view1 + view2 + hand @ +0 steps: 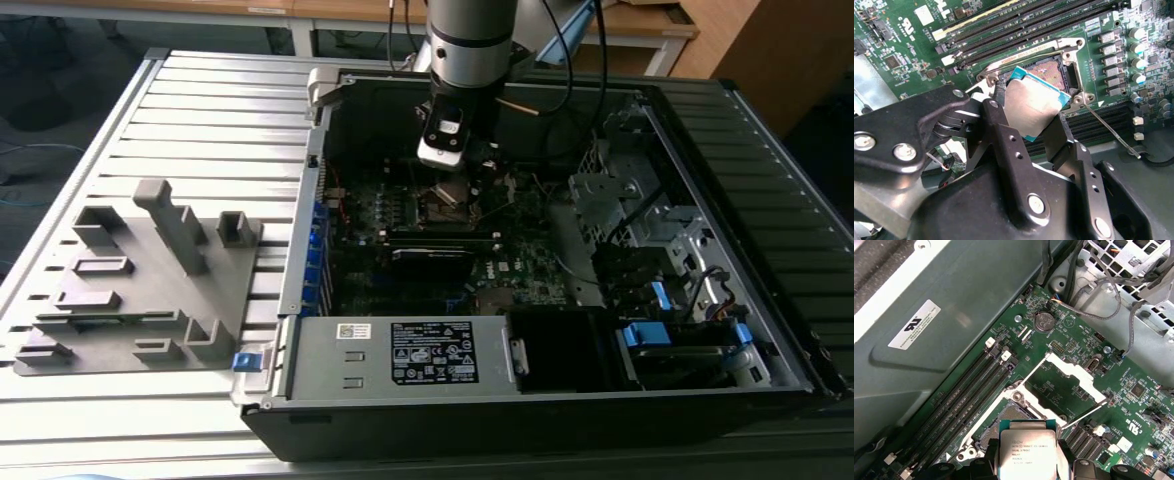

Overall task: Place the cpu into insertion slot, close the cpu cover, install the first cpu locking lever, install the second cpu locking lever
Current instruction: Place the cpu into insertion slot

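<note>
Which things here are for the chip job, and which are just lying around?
For the job:
cpu, held in the pincer at the insertion slot
cpu cover, standing open
thin locking lever

Just there:
memory slots
power supply box
grey rack
round battery

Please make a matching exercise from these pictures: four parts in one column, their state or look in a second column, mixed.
1. cpu
2. insertion slot
3. cpu cover
4. memory slots

A. long, narrow, black
B. swung open, board visible through its cut-out
C. held in the gripper
D. uncovered, contacts showing

Pairs: 1-C; 2-D; 3-B; 4-A
</note>
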You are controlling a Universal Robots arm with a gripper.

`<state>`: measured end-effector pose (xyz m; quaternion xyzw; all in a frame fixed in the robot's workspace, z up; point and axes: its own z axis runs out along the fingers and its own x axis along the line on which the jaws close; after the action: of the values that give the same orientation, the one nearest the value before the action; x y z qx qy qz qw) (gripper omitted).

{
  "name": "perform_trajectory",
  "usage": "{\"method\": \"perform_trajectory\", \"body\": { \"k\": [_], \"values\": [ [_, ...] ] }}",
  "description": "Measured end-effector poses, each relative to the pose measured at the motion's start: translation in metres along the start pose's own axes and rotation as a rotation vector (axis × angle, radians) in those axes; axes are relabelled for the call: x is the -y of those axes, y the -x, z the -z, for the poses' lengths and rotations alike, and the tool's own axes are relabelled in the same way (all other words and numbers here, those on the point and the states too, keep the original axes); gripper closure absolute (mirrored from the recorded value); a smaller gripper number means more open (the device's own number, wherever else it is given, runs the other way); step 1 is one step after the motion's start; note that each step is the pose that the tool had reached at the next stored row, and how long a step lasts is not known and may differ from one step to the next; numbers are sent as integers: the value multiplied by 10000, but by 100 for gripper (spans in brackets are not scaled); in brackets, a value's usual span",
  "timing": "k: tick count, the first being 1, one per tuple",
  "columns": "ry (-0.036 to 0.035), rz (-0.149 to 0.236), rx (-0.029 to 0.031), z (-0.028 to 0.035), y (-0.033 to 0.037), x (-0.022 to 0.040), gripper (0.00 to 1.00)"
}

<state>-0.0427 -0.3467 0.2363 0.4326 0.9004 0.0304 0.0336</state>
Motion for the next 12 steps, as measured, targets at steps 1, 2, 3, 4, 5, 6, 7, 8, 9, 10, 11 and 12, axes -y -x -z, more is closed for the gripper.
{"method": "perform_trajectory", "body": {
  "k": [1,2,3,4,5,6,7,8,9,10,11,12],
  "values": [
    [0,-1,0,0,0,0,46],
    [0,-2,0,0,0,0,46],
    [0,-2,0,0,0,0,46],
    [0,-3,0,0,0,0,46],
    [-1,-16,2,0,0,0,46],
    [-1,-56,4,-1,0,0,46],
    [-3,-126,11,-1,0,0,46],
    [-7,-237,20,-2,0,0,46],
    [-12,-382,32,-3,0,0,46],
    [-18,-547,46,-3,0,0,46],
    [-24,-719,60,-4,0,0,46],
    [-31,-899,76,-5,0,1,46]
  ]
}}
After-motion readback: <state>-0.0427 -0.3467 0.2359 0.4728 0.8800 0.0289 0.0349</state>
